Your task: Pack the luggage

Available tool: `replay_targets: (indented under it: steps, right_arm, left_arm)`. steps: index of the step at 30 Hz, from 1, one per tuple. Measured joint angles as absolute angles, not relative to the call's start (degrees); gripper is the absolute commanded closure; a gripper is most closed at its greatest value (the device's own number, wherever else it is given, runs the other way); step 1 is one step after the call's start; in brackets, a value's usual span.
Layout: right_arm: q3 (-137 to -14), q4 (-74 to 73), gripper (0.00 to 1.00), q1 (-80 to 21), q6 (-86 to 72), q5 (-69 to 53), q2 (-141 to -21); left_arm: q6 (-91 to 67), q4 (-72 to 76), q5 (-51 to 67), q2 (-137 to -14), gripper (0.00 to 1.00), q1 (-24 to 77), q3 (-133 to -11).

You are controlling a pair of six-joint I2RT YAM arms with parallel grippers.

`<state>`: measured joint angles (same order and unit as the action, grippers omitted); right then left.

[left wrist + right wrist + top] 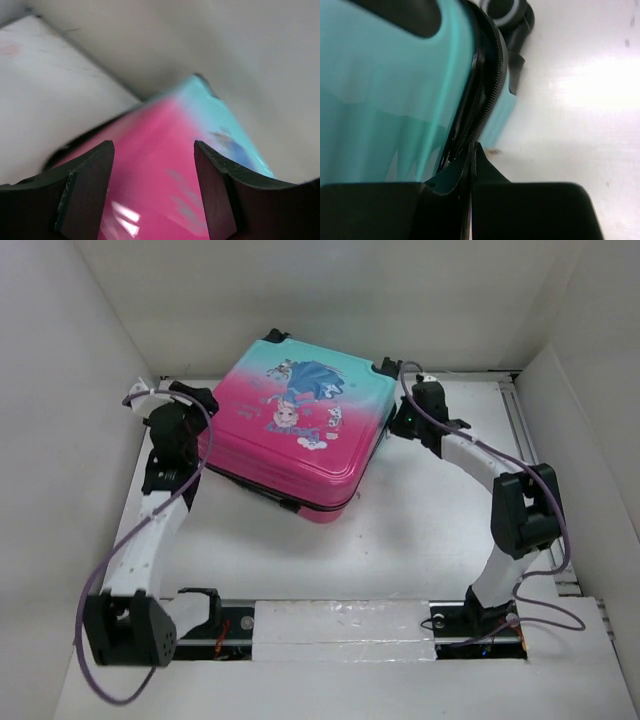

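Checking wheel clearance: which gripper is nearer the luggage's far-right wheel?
Right. The right gripper is shut at the zipper near that wheel; the left gripper is open at the luggage's left side.

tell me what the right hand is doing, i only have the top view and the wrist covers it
Observer: The right wrist view shows the right hand shut, its tips right at the zipper seam of the luggage.
Operator: which end of the case is that
Observer: The teal end. A black-and-white wheel sits just beyond the seam.
Operator: ok and the left hand
Observer: The left wrist view shows the left hand open. Its fingers are apart over the pink part of the luggage and grip nothing.
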<state>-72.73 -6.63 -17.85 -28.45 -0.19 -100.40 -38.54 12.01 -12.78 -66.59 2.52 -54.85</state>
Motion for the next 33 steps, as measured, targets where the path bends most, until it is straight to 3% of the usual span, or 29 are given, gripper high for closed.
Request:
replay_targets:
  steps: [6,10,13,17,21,28,33]
  right_arm:
    - [-78.32,-1.56,1.00,-15.64,-28.38,-8.38,-98.78]
    - [-70.89,2.04,0.98,-15.92,-27.16,-12.91,-87.68]
    - [-58.54,7.81,0.87,-18.11,-27.18,-15.55,-76.99]
    - [-38.22,15.90,0.60,-24.03,-27.24,-21.12,-66.04]
    - [-27.11,16.95,0.50,-27.29,-27.00,-23.35,-60.77]
    - [-25.96,19.99,0.48,-29.95,-24.53,-24.03,-64.12]
    - [-30.85,22.35,0.48,-30.06,-20.40,-25.65,-74.30]
  left_arm:
    - [-37.89,15.38,-10.31,-56.31,0.42,15.20,-52.40]
    - [-36.38,14.59,-13.74,-54.74,0.46,23.79,-51.16]
    - [-35.70,14.41,-13.54,-52.03,0.60,23.99,-48.38]
    - [-35.07,15.86,-6.59,-46.63,0.75,23.92,-43.03]
    - [-34.74,16.99,1.61,-41.50,0.78,23.90,-33.89]
    - [-36.03,10.70,2.50,-23.05,0.78,23.90,-18.04]
    - [-38.72,13.87,2.55,-28.18,0.73,23.92,-10.68]
